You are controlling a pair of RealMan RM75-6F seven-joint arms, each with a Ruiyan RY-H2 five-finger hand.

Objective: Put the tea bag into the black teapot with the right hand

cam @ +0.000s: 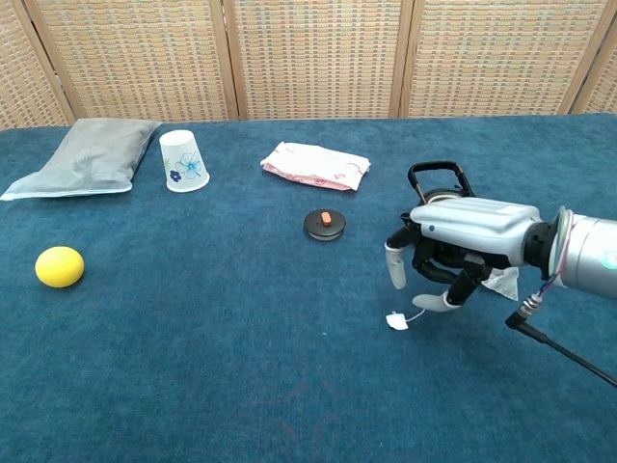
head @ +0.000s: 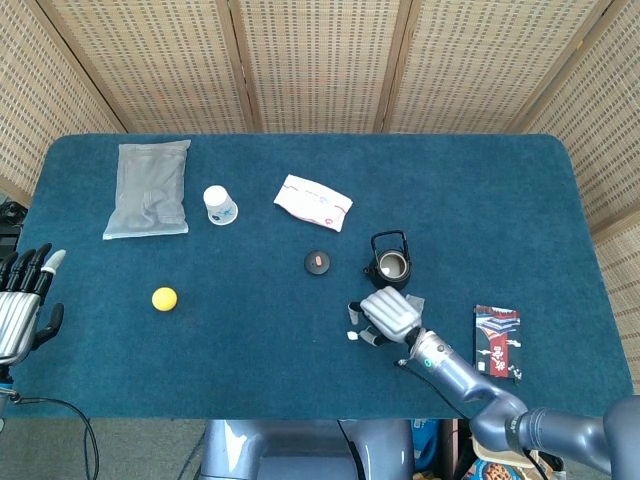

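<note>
With fingers curled loosely and gripping nothing I can make out, the right hand [cam: 453,253] should pinch the tea bag [cam: 500,282] lying just beside it, not its string tag [cam: 395,321], before lifting toward the black teapot [head: 389,262].

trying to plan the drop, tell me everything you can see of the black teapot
The black teapot is small, round and dark, metal or glazed by its look, and stands upright on the blue table. Its hoop handle is raised and its mouth is open. Its lid, black with an orange knob, lies apart to its left. The right hand hovers just in front.
</note>
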